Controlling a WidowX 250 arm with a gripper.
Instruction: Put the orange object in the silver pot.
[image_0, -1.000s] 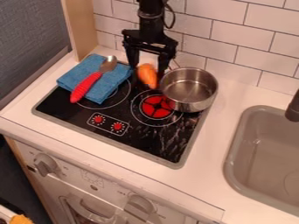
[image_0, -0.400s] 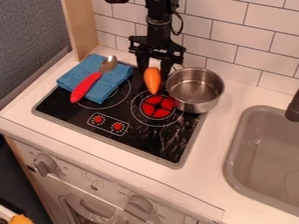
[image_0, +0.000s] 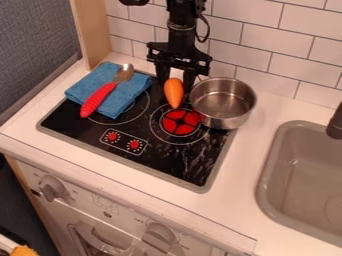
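The black gripper (image_0: 176, 84) hangs down over the back of the stove, just left of the pot, and is shut on the orange carrot. One finger stands on each side of the carrot (image_0: 174, 93), whose narrow tip points toward the front, near the red burner. Beside them, at the stove's back right corner, the silver pot (image_0: 223, 103) stands upright with its inside showing bare metal. The gripper's right finger is close against the pot's left rim; whether they touch I cannot tell.
On the stove's (image_0: 147, 165) back left lies a folded blue cloth (image_0: 125, 102) with a red-handled spoon (image_0: 100, 98) across it. A tiled wall (image_0: 257, 47) rises behind. The grey sink (image_0: 304, 175) and its dark faucet (image_0: 336, 122) are at the right.
The gripper has moved right and lower in the view, and its fingers stand closer together around the carrot. The carrot has moved right and straightened; the pot has shifted slightly right.
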